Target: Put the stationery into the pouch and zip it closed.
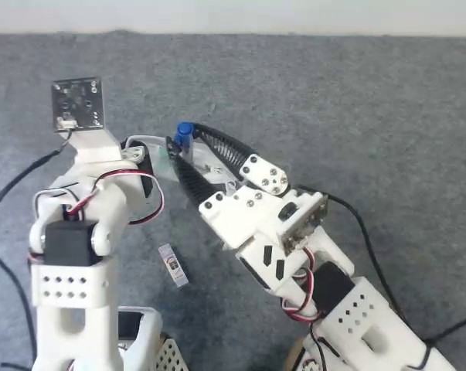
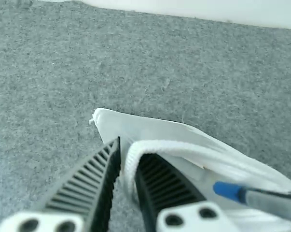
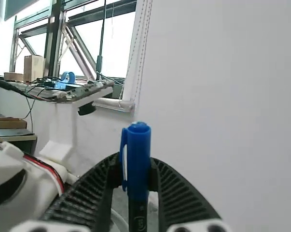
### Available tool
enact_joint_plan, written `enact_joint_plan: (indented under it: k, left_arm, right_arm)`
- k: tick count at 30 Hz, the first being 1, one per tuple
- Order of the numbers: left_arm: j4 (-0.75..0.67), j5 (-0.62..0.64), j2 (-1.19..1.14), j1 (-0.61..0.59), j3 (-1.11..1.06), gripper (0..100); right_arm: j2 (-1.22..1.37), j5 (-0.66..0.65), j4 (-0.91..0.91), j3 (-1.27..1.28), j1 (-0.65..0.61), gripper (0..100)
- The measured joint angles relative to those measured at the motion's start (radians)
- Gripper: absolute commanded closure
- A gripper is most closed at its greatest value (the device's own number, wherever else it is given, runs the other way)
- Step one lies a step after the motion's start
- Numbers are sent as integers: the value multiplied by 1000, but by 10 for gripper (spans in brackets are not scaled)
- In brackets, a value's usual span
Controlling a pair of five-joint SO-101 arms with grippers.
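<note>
My right hand (image 3: 135, 168): clenched around the pen (image 3: 137, 145), whose blue cap pokes out past my fingertips.
Pen: held at the open mouth of the pouch (image 2: 159, 133).
My left hand (image 2: 127, 152): pinching the pouch's rim, one finger inside and one outside.
Pouch: white, lying on the bench (image 1: 372, 100) between my two hands.
Small white block (image 1: 172, 264): on the bench between my arms, apart from the pouch.
Bench: covered in grey carpet.
</note>
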State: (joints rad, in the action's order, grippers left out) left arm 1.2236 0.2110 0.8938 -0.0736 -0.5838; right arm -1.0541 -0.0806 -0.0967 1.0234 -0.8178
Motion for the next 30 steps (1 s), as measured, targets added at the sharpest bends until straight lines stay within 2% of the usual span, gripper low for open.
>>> enact_joint_plan:
  k: [9,17,24,30]
  left_arm:
    - [0,0,0,0,0,989]
    - [0,0,0,0,0,989]
    - [0,0,0,0,-2,989]
    - [0,0,0,0,-2,989]
  right_arm:
    - [-35,0,0,160,15,991]
    - [-342,6,44,391,21,991]
    - [-539,157,203,453,21,989]
    - [-545,189,235,453,21,990]
